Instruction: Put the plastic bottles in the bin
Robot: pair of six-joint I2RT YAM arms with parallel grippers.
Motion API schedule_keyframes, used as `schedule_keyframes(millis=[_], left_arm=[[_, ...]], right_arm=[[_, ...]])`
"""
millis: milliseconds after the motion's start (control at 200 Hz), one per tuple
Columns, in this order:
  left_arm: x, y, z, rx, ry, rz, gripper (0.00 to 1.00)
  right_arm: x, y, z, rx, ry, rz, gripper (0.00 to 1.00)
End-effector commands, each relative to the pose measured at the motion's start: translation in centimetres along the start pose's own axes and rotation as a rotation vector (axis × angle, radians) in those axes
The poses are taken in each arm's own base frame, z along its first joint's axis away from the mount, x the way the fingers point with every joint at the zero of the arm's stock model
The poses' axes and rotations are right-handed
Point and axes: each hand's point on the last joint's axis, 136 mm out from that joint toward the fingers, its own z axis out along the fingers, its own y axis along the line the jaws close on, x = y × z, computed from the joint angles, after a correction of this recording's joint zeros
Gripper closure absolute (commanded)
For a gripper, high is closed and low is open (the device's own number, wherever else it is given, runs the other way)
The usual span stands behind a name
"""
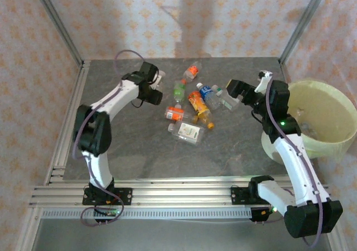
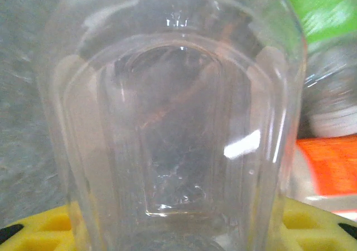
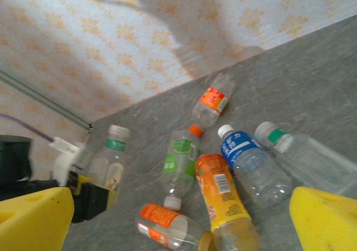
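Holding the clear bottle [image 2: 178, 122] was my first concern. My left gripper [image 1: 157, 81] was closed on it, with the yellow fingers [image 2: 39, 228] on either side of its body, at about ten o'clock from the heap in the top view. I judged it empty and very light. Its thin walls would give under pressure, and its skin looked smooth and rather slippery. The panelled middle part seemed to me the stiffest place to take hold, better than the soft shoulder. Too hard a squeeze could crush it or make it jump out.

The other plastic bottles [image 1: 189, 103] lay near the middle of the grey table [image 1: 139, 156], close together and some of them touching. The orange bottle [image 3: 220, 195] and the blue-labelled bottle [image 3: 245, 156] lay side by side. A green-capped clear bottle [image 3: 312, 162] was at three o'clock from them. They looked to me equally light and easy to roll, so I would take each one across the body, not by the cap.

My right gripper [image 1: 234, 89] was open, its fingers [image 3: 326, 217] wide apart with nothing held. It hung just beside the green-capped clear bottle, at two o'clock from the heap.

The bin [image 1: 334, 148] stood at the three o'clock edge of the table, near my right arm and well apart from my left gripper. Its mouth was much wider than any bottle, so a drop there would need little aiming.
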Motion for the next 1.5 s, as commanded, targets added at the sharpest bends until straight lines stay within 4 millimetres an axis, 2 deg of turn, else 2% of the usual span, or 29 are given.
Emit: schedule_keyframes(millis=[0, 65, 165, 245, 430, 510, 621, 711, 896, 1031, 1161, 1241, 1381, 1496], left_arm=[[-2.7, -1.9, -5.7, 0.069, -0.209, -0.113, 0.69], [-2.5, -4.0, -8.3, 0.102, -0.279, -0.093, 0.68], [-1.7, -7.0, -11.0, 0.140, -0.334, -0.044, 0.68], [-0.9, -8.8, -12.4, 0.150, -0.363, -0.016, 0.68], [0.4, -11.6, -15.5, 0.196, -0.453, 0.043, 0.68], [1.1, -12.7, -16.5, 0.233, -0.458, 0.088, 0.68], [1.7, -14.0, -17.8, 0.321, -0.441, 0.122, 0.67], [1.8, -14.3, -18.5, 0.337, -0.452, 0.141, 0.67], [1.7, -14.5, -18.4, 0.335, -0.455, 0.158, 0.66], [1.5, -14.8, -18.6, 0.350, -0.469, 0.164, 0.66], [1.9, -16.0, -19.4, 0.434, -0.487, 0.197, 0.67], [2.2, -16.3, -19.6, 0.460, -0.494, 0.205, 0.66], [2.7, -16.6, -19.9, 0.481, -0.475, 0.233, 0.65], [2.7, -16.6, -19.9, 0.476, -0.465, 0.243, 0.65]], right_arm=[[-0.6, 2.6, 0.7, -0.111, -0.025, 0.022, 0.01], [-0.2, 3.7, 1.4, -0.159, -0.006, 0.029, 0.01], [1.0, 5.5, 2.9, -0.212, 0.051, 0.024, 0.01], [2.3, 7.1, 4.1, -0.246, 0.107, 0.016, 0.01], [4.5, 11.3, 5.7, -0.359, 0.196, 0.043, 0.01], [5.0, 13.2, 5.9, -0.430, 0.230, 0.089, 0.01], [7.1, 15.1, 6.2, -0.466, 0.283, 0.067, 0.00], [8.2, 16.5, 6.3, -0.495, 0.304, 0.071, 0.01], [6.8, 19.7, 4.9, -0.670, 0.253, 0.133, 0.01], [6.2, 20.1, 4.1, -0.712, 0.205, 0.108, 0.01], [5.5, 18.2, 5.4, -0.585, 0.149, 0.139, 0.01], [4.9, 17.6, 5.9, -0.535, 0.120, 0.158, 0.05], [5.0, 18.8, 6.3, -0.549, 0.182, 0.151, 0.19], [5.2, 18.9, 6.8, -0.537, 0.203, 0.137, 0.32]])
